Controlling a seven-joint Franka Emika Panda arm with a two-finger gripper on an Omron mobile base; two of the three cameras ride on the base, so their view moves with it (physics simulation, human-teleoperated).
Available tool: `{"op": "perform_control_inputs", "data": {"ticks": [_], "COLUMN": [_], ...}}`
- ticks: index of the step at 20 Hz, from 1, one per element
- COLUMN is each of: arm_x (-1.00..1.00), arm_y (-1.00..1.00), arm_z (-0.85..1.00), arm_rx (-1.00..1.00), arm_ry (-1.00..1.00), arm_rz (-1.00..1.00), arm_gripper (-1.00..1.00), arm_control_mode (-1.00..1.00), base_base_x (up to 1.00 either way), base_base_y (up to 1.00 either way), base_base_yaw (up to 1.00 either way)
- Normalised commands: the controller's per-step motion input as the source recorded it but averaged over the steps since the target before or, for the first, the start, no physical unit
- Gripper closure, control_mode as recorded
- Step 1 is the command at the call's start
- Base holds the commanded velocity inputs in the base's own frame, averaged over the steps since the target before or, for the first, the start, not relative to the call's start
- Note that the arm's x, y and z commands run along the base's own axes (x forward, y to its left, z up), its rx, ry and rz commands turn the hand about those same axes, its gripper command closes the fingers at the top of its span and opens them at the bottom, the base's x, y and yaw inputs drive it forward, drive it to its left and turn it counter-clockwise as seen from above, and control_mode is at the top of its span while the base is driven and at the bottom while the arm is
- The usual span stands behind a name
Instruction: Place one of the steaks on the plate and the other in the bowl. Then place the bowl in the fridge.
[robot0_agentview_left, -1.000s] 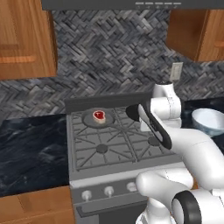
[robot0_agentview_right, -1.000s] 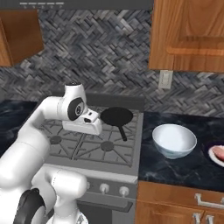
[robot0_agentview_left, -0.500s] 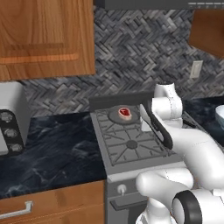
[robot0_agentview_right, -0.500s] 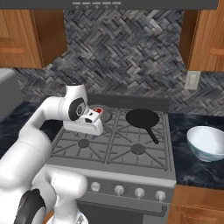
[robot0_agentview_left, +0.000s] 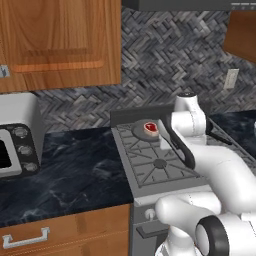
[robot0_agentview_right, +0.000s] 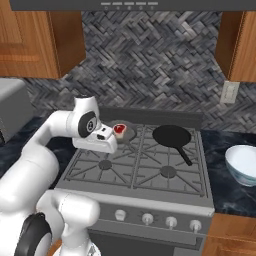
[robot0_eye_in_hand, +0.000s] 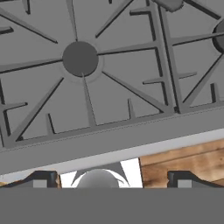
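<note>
The arm bends low over the stove (robot0_agentview_right: 135, 165), hand pointing down at a front burner (robot0_eye_in_hand: 80, 58), jaws wide open and empty. One steak (robot0_agentview_left: 151, 128) lies in a grey pan (robot0_agentview_right: 122, 132) behind; the bowl (robot0_agentview_right: 244, 164) sits on the dark table at right.

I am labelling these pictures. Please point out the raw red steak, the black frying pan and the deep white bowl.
Raw red steak (robot0_agentview_right: 119, 129), right base view, on its red middle.
Black frying pan (robot0_agentview_right: 171, 135), right base view, on its round inside.
Deep white bowl (robot0_agentview_right: 243, 165), right base view, on its outer wall.
</note>
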Motion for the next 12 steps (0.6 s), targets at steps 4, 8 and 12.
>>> {"op": "perform_control_inputs", "data": {"ticks": [4, 8, 12], "arm_x": [0.4, 0.77, 1.0], "arm_y": [-0.02, -0.07, 0.0], "arm_z": [0.03, 0.24, 0.25], "arm_rx": [-0.01, 0.0, 0.0], "arm_ry": [0.0, 0.09, 0.08], "arm_rz": [0.05, 0.0, 0.01], "arm_gripper": [-1.0, -1.0, -1.0], "arm_control_mode": [-1.0, -1.0, -1.0], "base_base_x": [0.0, 0.0, 0.0], "base_base_y": [0.0, 0.0, 0.0], "base_base_yaw": [0.0, 0.0, 0.0]}}
